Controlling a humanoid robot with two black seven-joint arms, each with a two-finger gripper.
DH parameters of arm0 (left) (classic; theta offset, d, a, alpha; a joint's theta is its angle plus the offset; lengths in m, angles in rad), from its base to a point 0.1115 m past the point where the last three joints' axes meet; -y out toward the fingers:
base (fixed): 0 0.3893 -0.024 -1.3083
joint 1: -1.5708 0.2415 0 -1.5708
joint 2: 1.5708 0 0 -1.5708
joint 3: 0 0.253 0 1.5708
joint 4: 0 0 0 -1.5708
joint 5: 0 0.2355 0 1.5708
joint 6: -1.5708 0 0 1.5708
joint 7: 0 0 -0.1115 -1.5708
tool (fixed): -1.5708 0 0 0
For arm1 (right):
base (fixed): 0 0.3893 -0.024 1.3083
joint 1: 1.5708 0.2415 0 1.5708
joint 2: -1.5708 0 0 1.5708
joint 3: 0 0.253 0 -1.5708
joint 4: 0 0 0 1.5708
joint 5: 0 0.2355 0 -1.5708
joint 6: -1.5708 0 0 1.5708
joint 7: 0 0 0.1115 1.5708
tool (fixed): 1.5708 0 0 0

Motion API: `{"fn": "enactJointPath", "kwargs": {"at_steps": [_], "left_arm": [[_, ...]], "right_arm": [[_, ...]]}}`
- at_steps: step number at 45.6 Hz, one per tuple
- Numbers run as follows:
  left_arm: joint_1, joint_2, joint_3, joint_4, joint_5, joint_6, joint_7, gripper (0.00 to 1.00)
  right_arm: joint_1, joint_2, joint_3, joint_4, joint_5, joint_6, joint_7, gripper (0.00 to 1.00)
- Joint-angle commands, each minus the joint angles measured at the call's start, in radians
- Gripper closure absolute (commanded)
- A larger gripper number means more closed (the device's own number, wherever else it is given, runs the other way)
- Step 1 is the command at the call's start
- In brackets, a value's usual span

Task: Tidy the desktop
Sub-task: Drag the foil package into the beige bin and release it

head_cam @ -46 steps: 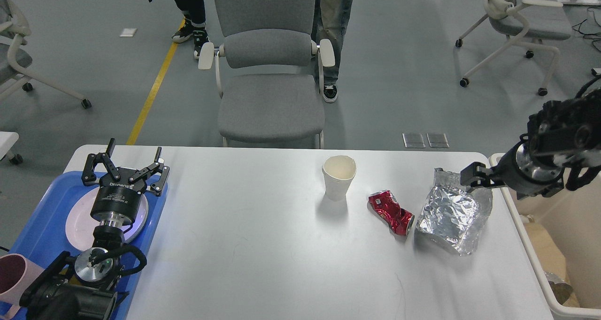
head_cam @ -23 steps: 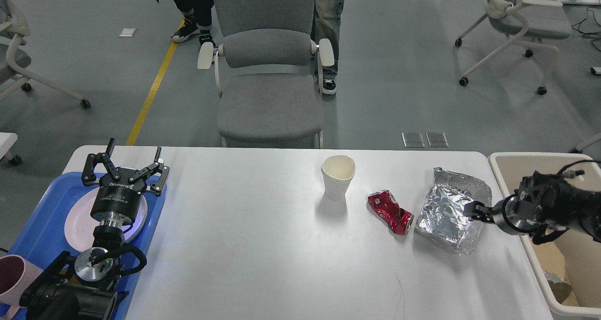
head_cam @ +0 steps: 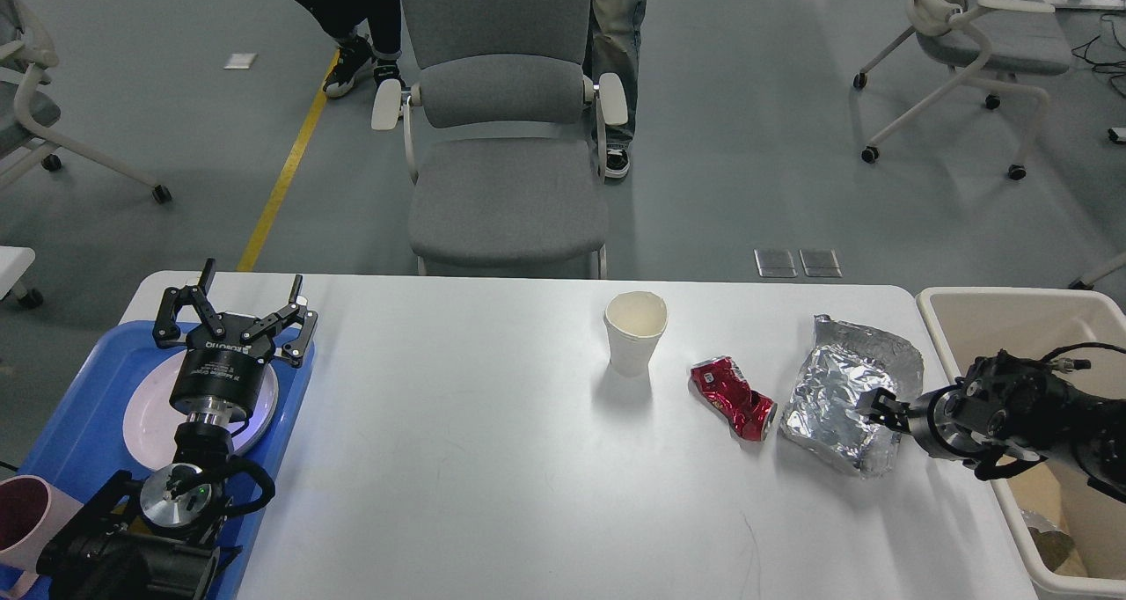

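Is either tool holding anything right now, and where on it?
Left tool is open above the blue tray, holding nothing. Right tool sits at the foil bag's right edge; a grip cannot be told.

The right gripper (head_cam: 880,404) is too dark to tell its fingers apart, and the mug (head_cam: 22,512) and bin (head_cam: 976,305) are cut off by edges.

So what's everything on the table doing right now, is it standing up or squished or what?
Paper cup: upright, open top, looks empty.
Red can: crushed, lying on its side.
Foil bag: crumpled, lying flat.
Plate: flat in the blue tray.
Left hand: open, above the plate.
Right hand: at the foil bag's edge; open or shut, cannot tell.
Bin: open beside the desktop.
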Motion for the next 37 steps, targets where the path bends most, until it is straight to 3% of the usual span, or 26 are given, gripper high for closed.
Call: {"fn": "enactJointPath", "kwargs": {"at_steps": [1,3,16,23,33,37], "left_arm": [[0.000,0.000,0.000,0.000,0.000,0.000,0.000,0.04],[0.000,0.000,0.000,0.000,0.000,0.000,0.000,0.04],[0.000,0.000,0.000,0.000,0.000,0.000,0.000,0.04],[0.000,0.000,0.000,0.000,0.000,0.000,0.000,0.04],[0.000,0.000,0.000,0.000,0.000,0.000,0.000,0.04],[0.000,0.000,0.000,0.000,0.000,0.000,0.000,0.04]], "right_arm": [[0.000,-0.003,0.000,0.007,-0.001,-0.026,-0.003,0.93],[0.002,-0.001,-0.002,0.021,-0.001,-0.048,-0.003,1.00],[0.000,0.000,-0.002,0.058,-0.014,-0.120,-0.007,1.00],[0.005,-0.005,-0.002,0.089,-0.012,-0.117,-0.044,1.00],[0.039,-0.014,-0.002,0.141,-0.014,-0.117,-0.060,1.00],[0.085,-0.040,-0.020,0.205,-0.018,-0.117,-0.099,1.00]]}}
